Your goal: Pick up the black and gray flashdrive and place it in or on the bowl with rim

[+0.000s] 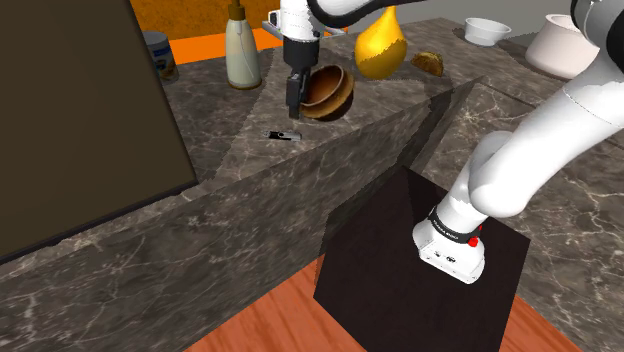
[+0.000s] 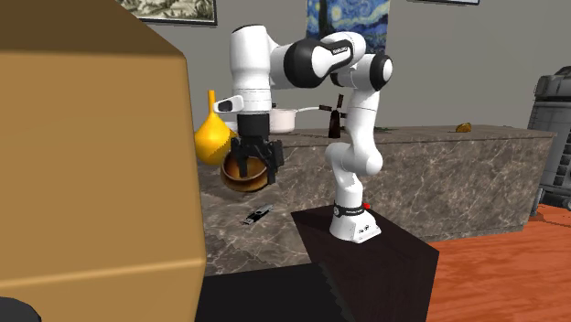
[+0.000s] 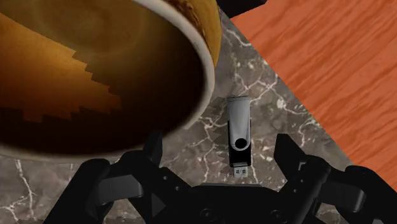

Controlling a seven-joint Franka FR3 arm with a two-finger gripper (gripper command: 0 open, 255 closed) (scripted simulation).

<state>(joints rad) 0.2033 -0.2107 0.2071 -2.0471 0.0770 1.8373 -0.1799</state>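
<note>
flashdrive [image 3: 238, 137] flat on marble counter [image 3: 267, 83], untouched within wide-open tool [image 3: 219, 153] in wrist view, brown bowl [image 3: 207, 70] just beside

The gripper [image 1: 293, 100] hangs beside the brown bowl [image 1: 332, 92] — the flash drive [image 1: 281, 135] lies on the counter [image 1: 340, 135], near its front edge.

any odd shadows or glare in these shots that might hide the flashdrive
Wrist view: the flashdrive is evenly lit on the marble, with no glare. A jagged, stair-stepped shadow edge runs across the inside of the bowl. Shoulder view: the counter is dim, and the flashdrive shows as a dark sliver beside the bowl. Second exterior view: much the same, dark on dim marble.
</note>
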